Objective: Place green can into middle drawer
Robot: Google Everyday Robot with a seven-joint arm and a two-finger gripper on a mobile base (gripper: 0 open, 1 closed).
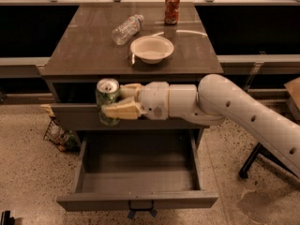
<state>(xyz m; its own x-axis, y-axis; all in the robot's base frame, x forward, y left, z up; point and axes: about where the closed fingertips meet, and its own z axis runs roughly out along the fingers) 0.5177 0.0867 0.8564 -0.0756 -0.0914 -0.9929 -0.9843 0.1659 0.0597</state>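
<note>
My gripper [114, 101] is shut on the green can [107, 99], a dark-green can with a silver top, held upright. It hangs in front of the cabinet's upper drawer front, above the back left part of the open middle drawer [136, 201]. The drawer is pulled out, its deep grey interior bare, with a small dark handle and a bluish tag on its front panel. My white arm [243, 114] reaches in from the right.
On the cabinet top [84, 50] stand a white bowl [152, 48], a clear plastic bottle [127, 29] lying on its side, and a red-orange can [171, 8]. A wire basket [58, 135] sits on the floor left of the cabinet. A chair leg [253, 158] stands at right.
</note>
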